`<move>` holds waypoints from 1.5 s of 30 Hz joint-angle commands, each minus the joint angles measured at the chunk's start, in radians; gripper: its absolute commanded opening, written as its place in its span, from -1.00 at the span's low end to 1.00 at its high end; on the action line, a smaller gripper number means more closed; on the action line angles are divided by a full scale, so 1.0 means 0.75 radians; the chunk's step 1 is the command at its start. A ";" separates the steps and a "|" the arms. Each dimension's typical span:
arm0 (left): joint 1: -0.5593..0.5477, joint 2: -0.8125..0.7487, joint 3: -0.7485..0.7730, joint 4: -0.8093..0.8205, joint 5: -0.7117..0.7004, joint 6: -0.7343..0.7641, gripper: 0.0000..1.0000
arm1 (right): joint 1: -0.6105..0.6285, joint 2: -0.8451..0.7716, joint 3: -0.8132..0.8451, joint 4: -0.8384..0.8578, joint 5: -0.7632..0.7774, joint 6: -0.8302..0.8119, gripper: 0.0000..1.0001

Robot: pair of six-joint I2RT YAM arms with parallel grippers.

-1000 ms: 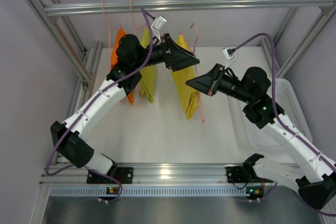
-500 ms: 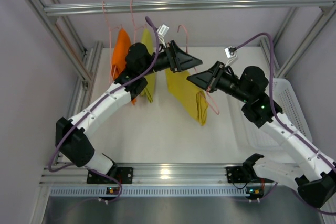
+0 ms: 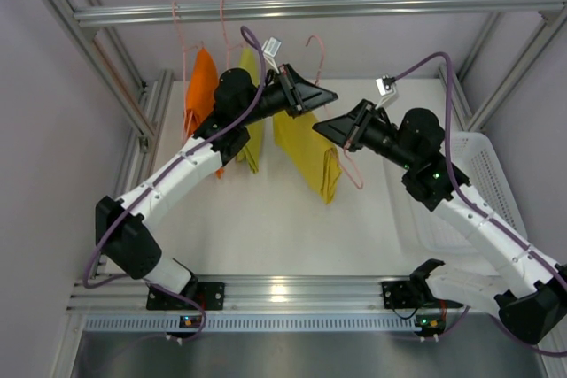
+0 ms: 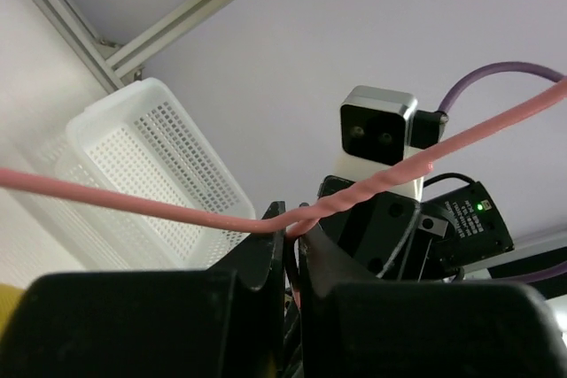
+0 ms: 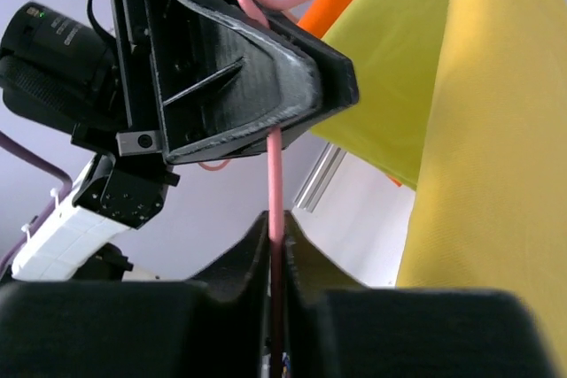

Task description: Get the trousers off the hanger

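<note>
Found left gripper (image 4: 292, 235) pinched shut on hanger (image 4: 133, 204) neck, right gripper (image 5: 275, 223) clamped on its side wire. Noted yellow trousers (image 3: 306, 150) draped just below both, long axis hanging downward; right nearer.

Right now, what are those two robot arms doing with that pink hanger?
The left gripper is pinched shut on the twisted neck of the pink hanger that carries the yellow trousers. The right gripper is shut on the same wire a little further along. Those trousers have not come off yet. The orange trousers and yellow-green trousers hang nearby, untouched.
</note>
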 commanded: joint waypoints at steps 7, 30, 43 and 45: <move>0.005 -0.022 0.131 0.190 0.126 0.047 -1.00 | -0.065 -0.212 0.084 -0.011 0.111 -0.444 0.81; 0.024 0.170 0.599 0.315 0.197 -0.135 -1.00 | -0.477 -0.627 -0.502 -0.167 -0.629 -1.171 0.99; 0.020 0.278 0.871 0.287 0.128 -0.215 -1.00 | -0.462 -0.562 -0.713 0.164 -0.486 -1.230 0.99; 0.016 0.283 0.888 0.279 0.120 -0.217 -1.00 | -0.450 -0.505 -0.719 0.237 -0.486 -1.232 0.99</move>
